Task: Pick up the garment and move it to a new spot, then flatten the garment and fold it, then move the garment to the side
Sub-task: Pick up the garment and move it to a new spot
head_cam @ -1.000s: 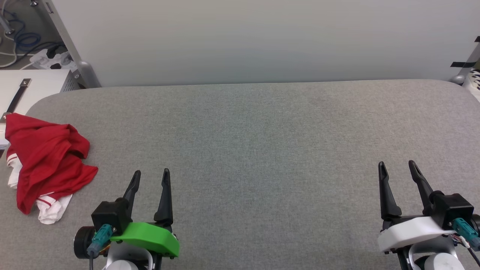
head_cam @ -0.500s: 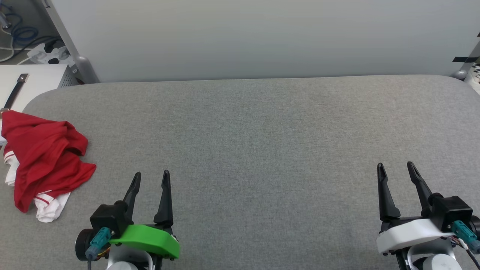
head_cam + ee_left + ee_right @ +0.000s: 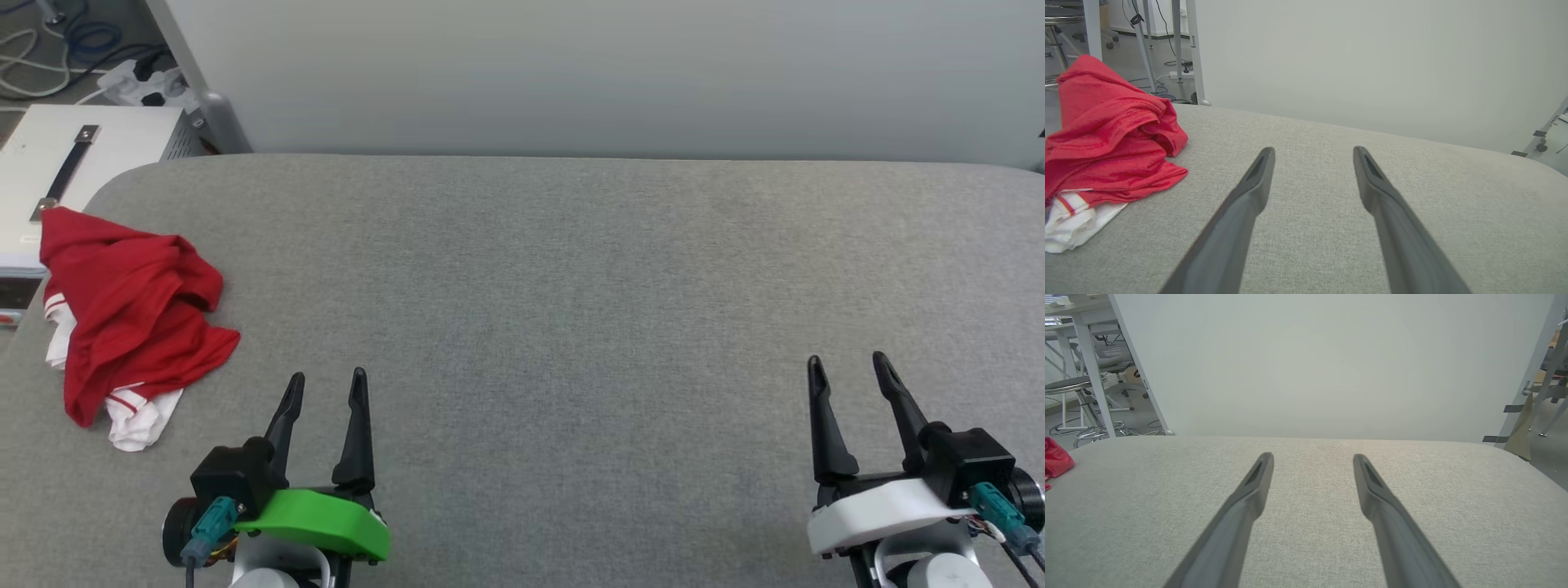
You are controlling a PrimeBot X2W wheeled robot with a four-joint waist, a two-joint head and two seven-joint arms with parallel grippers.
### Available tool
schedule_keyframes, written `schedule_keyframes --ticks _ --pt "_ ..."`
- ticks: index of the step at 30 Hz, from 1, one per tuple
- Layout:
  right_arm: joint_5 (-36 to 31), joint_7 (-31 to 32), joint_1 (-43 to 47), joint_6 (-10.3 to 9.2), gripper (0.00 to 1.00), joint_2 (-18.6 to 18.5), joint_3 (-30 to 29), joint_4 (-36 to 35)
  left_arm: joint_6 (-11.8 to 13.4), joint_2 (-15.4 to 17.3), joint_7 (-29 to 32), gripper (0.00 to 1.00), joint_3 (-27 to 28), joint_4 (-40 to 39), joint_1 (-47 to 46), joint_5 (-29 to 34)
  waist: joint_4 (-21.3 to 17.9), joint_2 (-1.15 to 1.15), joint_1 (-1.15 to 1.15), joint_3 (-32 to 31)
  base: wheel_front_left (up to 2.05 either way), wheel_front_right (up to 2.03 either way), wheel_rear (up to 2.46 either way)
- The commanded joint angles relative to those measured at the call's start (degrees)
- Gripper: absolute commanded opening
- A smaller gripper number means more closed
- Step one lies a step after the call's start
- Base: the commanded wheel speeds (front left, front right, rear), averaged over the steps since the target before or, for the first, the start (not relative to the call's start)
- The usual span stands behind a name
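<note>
The shirt (image 3: 131, 318) looks soft and light; I'd pinch a raised red fold. Left gripper (image 3: 325, 382) and right gripper (image 3: 847, 366): fingers wide, empty.

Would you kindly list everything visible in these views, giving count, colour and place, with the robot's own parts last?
crumpled red T-shirt with white striped-trim sleeves: one, red and white, bunched at the table's left edge, ahead and left of the left gripper, touching neither gripper
grey fabric-covered table: one, grey, spanning the head view
plain wall panel: one, pale grey, behind the table
white metal cabinet with a dark strap: one, white, beyond the table's far left corner
white power strip: one, white, on the floor among cables, behind the cabinet
left gripper: one, dark fingers on a green mount, lower left, open
right gripper: one, dark fingers on a white mount, lower right, open
</note>
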Motion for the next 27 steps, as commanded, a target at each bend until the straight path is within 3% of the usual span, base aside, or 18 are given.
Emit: schedule_keyframes --ticks 1,16,27 --pt "0.22 -0.51 -0.25 -0.08 1.0 0.12 0.4 -0.09 -0.11 -0.29 -0.34 1.0 -0.02 -0.15 -0.29 -0.38 2.28 0.0 0.0 0.1 0.0 0.0 0.0" --pt "0.7 -0.51 0.32 -0.08 1.0 0.12 3.02 0.16 -0.45 -0.29 -0.34 1.0 0.11 -0.52 0.08 0.05 16.29 0.0 0.0 -0.91 0.0 0.0 0.0" --pt "0.76 -0.51 0.39 -0.08 1.0 0.12 4.51 0.86 -0.57 -0.29 -0.34 1.0 0.18 -0.5 0.54 -0.22 22.61 0.0 0.0 -0.81 0.0 0.0 0.0"
